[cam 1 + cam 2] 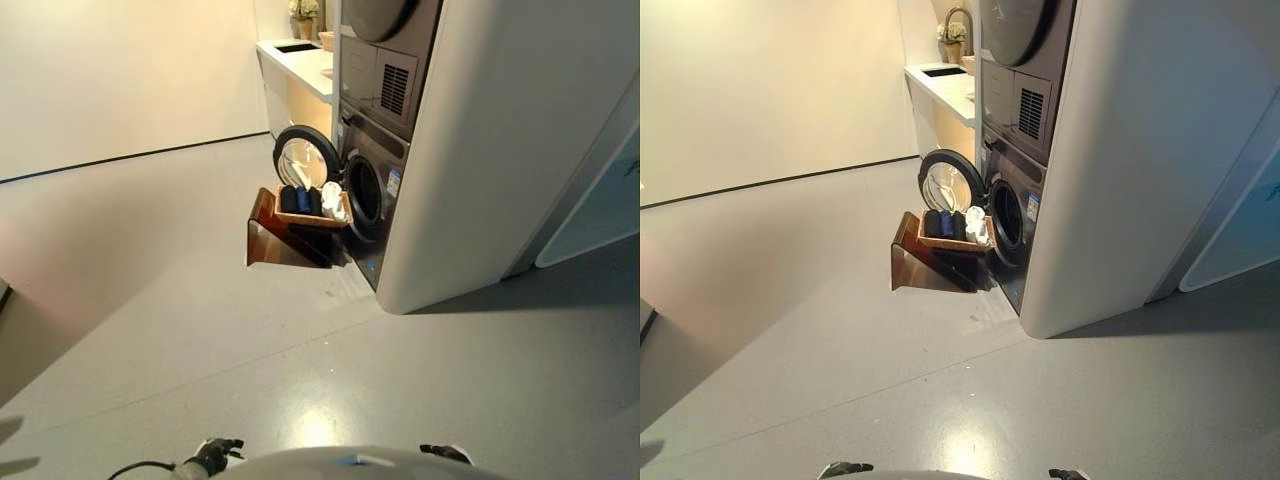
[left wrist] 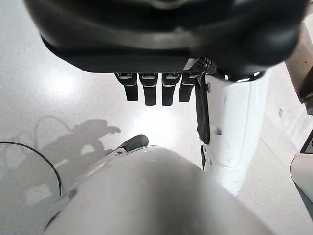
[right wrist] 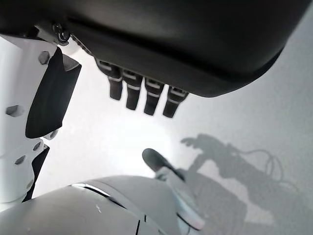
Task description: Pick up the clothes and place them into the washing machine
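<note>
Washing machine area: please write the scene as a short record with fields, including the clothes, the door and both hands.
washing machine: lower unit of a stack, across the floor from the robot
door: swung open
basket: wooden, on a brown stand in front of the drum opening
clothes: dark and white pieces, in the basket
left hand: hanging over the floor, fingers straight, holding nothing
right hand: hanging over the floor, fingers straight, holding nothing
task progress: no clothes picked up yet
</note>
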You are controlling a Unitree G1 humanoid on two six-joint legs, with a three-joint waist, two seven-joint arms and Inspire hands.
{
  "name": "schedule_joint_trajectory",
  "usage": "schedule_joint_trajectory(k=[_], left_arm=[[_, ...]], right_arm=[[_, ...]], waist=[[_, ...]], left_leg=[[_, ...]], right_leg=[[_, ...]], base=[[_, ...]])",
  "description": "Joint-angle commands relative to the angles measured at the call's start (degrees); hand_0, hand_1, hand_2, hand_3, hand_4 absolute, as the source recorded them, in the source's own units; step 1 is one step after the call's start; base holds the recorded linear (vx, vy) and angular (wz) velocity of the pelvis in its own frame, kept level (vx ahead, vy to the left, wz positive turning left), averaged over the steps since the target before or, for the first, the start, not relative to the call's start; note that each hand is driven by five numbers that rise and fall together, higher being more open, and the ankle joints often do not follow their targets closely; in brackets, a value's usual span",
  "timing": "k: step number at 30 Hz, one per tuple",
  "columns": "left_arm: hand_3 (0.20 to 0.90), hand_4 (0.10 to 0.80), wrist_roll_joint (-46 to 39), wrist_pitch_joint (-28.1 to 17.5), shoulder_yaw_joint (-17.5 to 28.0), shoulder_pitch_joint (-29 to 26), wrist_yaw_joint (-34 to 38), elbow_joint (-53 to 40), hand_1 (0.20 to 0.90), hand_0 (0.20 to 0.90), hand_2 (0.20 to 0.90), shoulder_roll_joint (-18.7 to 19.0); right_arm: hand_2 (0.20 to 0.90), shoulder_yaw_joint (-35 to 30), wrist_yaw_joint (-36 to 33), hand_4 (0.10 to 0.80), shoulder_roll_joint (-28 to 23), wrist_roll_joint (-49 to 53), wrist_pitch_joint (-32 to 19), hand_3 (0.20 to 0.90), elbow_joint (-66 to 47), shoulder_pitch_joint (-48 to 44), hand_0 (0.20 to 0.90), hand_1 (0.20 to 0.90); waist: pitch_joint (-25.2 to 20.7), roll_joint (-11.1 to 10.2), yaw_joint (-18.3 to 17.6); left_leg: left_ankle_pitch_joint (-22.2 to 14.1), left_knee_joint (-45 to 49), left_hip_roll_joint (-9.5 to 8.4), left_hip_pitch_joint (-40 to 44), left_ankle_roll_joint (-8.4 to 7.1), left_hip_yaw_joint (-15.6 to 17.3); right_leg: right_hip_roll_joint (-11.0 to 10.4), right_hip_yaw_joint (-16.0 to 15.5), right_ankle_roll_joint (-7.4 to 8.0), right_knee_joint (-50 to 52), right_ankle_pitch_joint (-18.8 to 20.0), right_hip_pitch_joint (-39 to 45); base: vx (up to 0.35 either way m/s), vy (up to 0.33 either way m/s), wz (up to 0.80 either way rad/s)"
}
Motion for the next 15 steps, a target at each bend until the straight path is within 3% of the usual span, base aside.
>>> schedule_joint_trajectory(k=[1, 6, 10, 11, 12, 15], left_arm=[[0.900, 0.800, -0.20, -0.49, 3.11, -4.02, 2.16, 2.35, 0.900, 0.900, 0.900, -0.29], [0.900, 0.800, -1.81, -1.11, 4.18, -5.44, 3.36, 1.50, 0.900, 0.900, 0.900, 0.34], [0.900, 0.800, -2.57, -1.11, 4.03, -6.14, 2.37, 1.28, 0.900, 0.900, 0.900, 0.88], [0.900, 0.800, -3.04, -1.45, 3.74, -6.28, 1.75, 0.23, 0.900, 0.900, 0.900, 1.48], [0.900, 0.800, -3.10, -1.54, 3.59, -6.56, 1.77, -0.12, 0.900, 0.900, 0.900, 2.03], [0.900, 0.800, -3.26, -1.36, 4.17, -6.60, 2.15, 0.95, 0.900, 0.900, 0.900, 2.27]], right_arm=[[0.900, 1.42, -0.57, 0.800, -0.62, -0.18, 0.84, 0.900, 5.39, -4.27, 0.900, 0.900], [0.900, -1.53, -1.41, 0.800, -1.41, 3.37, 0.15, 0.900, 6.01, -5.11, 0.900, 0.900], [0.900, -3.21, -1.31, 0.800, -1.93, 5.58, -0.10, 0.900, 6.46, -4.96, 0.900, 0.900], [0.900, -3.55, -1.07, 0.800, -2.22, 6.67, -0.42, 0.900, 6.24, -4.48, 0.900, 0.900], [0.900, -3.57, -1.06, 0.800, -2.03, 7.36, -0.58, 0.900, 6.29, -4.51, 0.900, 0.900], [0.900, -4.98, -1.39, 0.800, -1.69, 8.21, -0.69, 0.900, 7.09, -3.36, 0.900, 0.900]], waist=[[2.84, -3.37, -0.08], [3.89, -3.02, 0.04], [5.44, -2.32, -0.94], [6.96, -1.63, -1.93], [7.99, -1.20, -2.50], [8.44, -0.30, -3.78]], left_leg=[[-7.52, 4.05, -2.62, -1.28, -0.65, -1.15], [-9.57, 6.29, -4.19, -1.65, 1.49, -2.03], [-10.68, 7.10, -5.06, 0.22, 2.87, -3.75], [-11.26, 7.92, -5.19, 1.25, 3.87, -5.04], [-11.34, 8.23, -4.97, 1.54, 4.24, -5.62], [-12.52, 7.83, -4.89, 3.85, 3.60, -6.97]], right_leg=[[-5.60, -0.47, 3.96, 3.17, -6.55, 1.20], [-6.88, -0.18, 4.49, 13.98, -7.86, -2.91], [-7.61, 1.06, 4.16, 25.39, -4.56, -7.12], [-6.89, 2.87, 3.53, 33.50, -2.08, -10.98], [-5.53, 3.85, 3.24, 38.09, -2.38, -13.89], [-5.66, 2.61, 2.47, 36.29, -4.69, -17.45]], base=[[0.025, 0.081, 0.01], [0.073, 0.146, 0.03], [0.118, 0.172, 0.02], [0.104, 0.174, 0.12], [0.159, 0.219, 0.11], [0.213, 0.071, 0.21]])
